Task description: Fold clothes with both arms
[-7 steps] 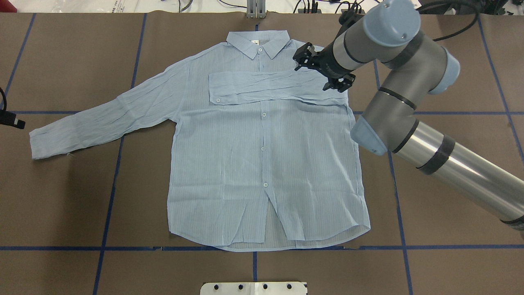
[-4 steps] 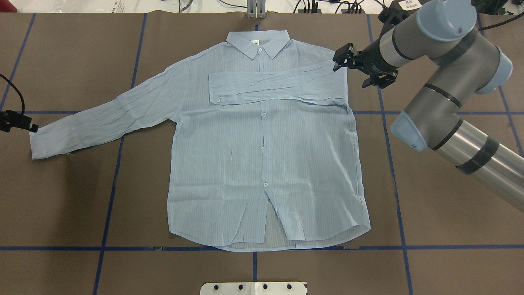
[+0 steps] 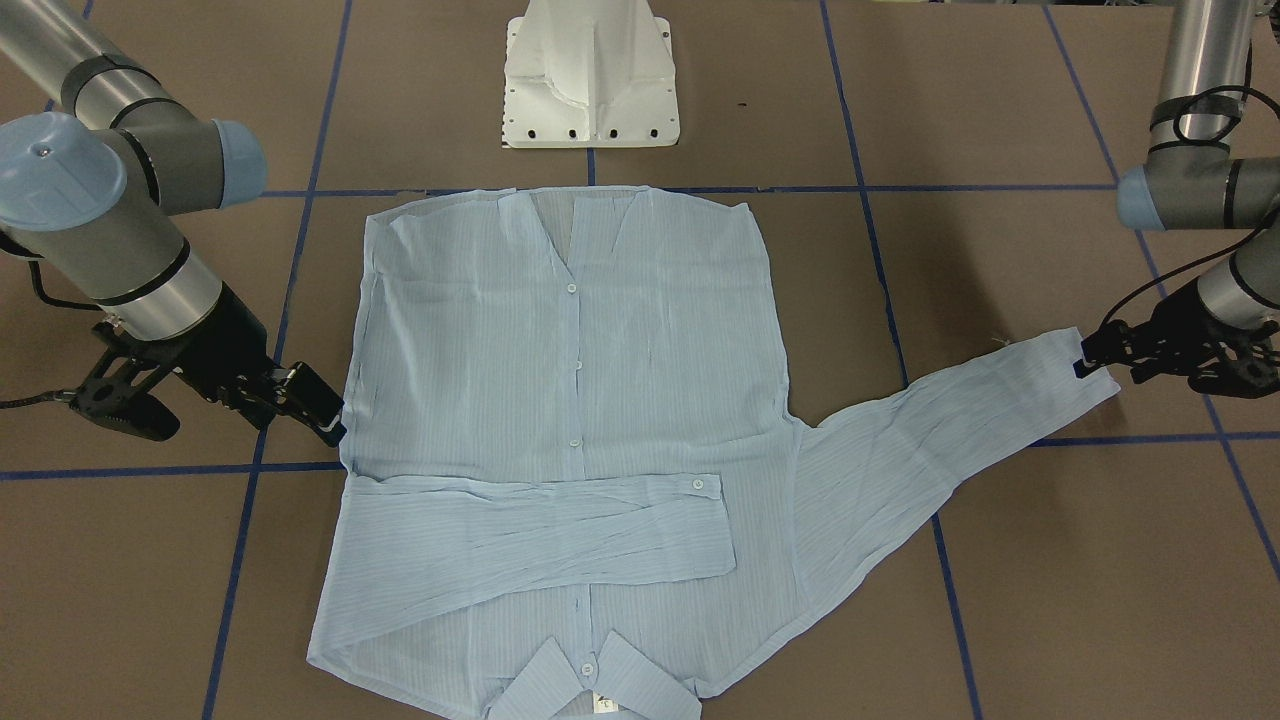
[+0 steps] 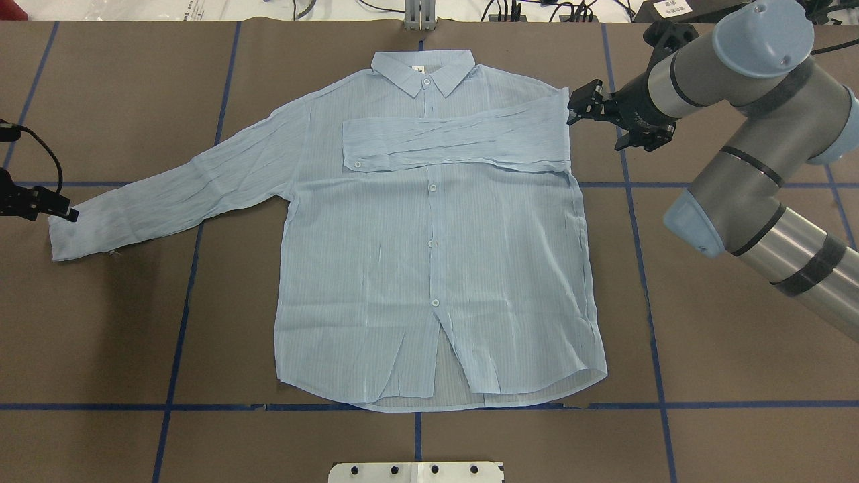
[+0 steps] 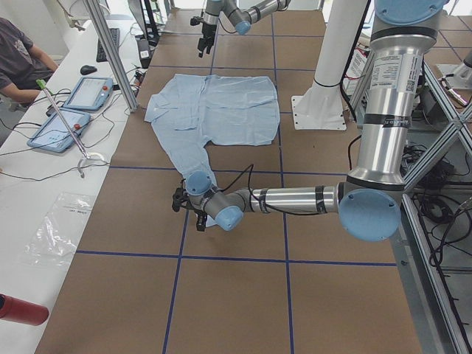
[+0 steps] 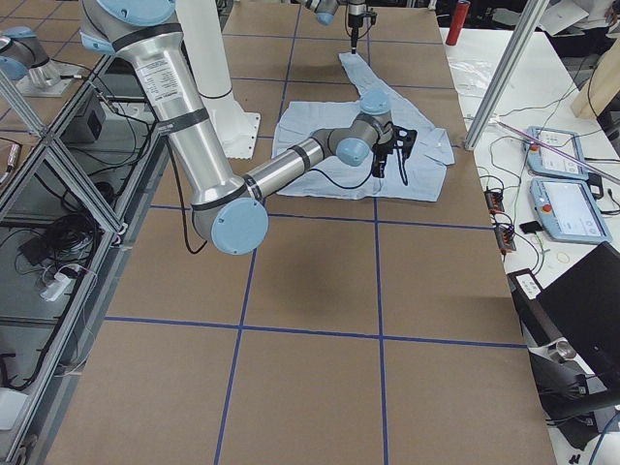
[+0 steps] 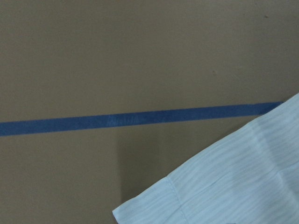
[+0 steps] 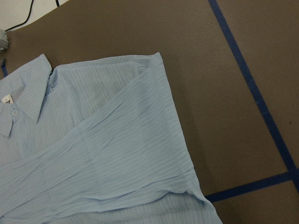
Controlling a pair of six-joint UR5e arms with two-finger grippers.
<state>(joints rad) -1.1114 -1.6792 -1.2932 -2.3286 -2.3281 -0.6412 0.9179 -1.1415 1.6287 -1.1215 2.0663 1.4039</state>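
Overhead exterior: right gripper (image 4: 612, 123), jaws wide and empty, beside shirt (image 4: 429, 268) at 2 o'clock; left gripper (image 4: 62, 212) at cuff (image 4: 70, 238), 9 o'clock, jaw state unclear.

No text is legible. The neck tag (image 4: 419, 68), at 12 o'clock on the shirt (image 4: 429, 268), carries a dark mark too small to read. The white label (image 4: 671, 8) at 1 o'clock in the overhead view and the printed sticker (image 5: 389, 74) on the left arm (image 5: 376, 140) are likewise unreadable.
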